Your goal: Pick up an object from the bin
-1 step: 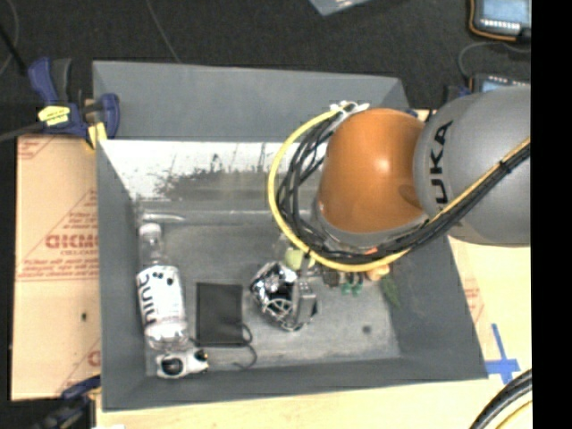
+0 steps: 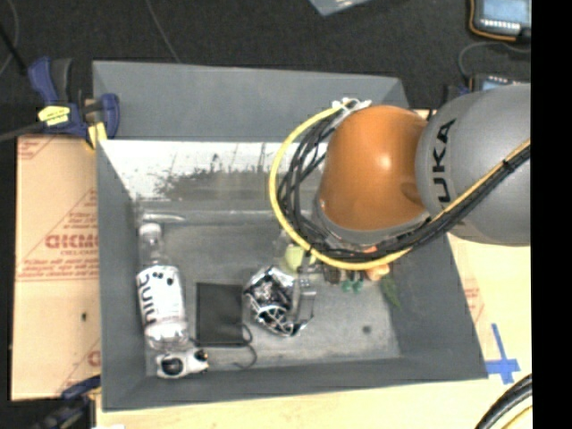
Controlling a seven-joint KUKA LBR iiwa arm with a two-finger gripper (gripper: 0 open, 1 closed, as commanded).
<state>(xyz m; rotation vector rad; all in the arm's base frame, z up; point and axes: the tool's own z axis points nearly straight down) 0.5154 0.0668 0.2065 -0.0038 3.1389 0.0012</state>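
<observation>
The grey bin holds few things, all on its floor toward the 6 o'clock side. Farthest toward 9 o'clock lies a clear bottle with a white label, on its side, its long axis running from 12 to 6 o'clock and its cap toward 12. At its 6 o'clock end, just beside it, sits a small white piece. Next, touching or nearly touching the bottle's flank, is a flat black pad, roughly square.

Near the floor's middle lies a black-and-white tangled ball, about as wide as it is long, so it shows no clear long axis. The pincer stands at this ball's 3 o'clock edge, touching it or just beside it. Whether the pincer is apart, together or clamped on anything cannot be told, since the wrist's orange cover and its cables hide the parts above it.

A pale yellow-green piece peeps out at the pincer's 12 o'clock, and a few green bits lie toward 3 o'clock, partly under the wrist.

The ball is the nearest thing and the likely pick. It lies at 9 o'clock from the pincer, so a hold would call for a small shift that way, to centre over it.
</observation>
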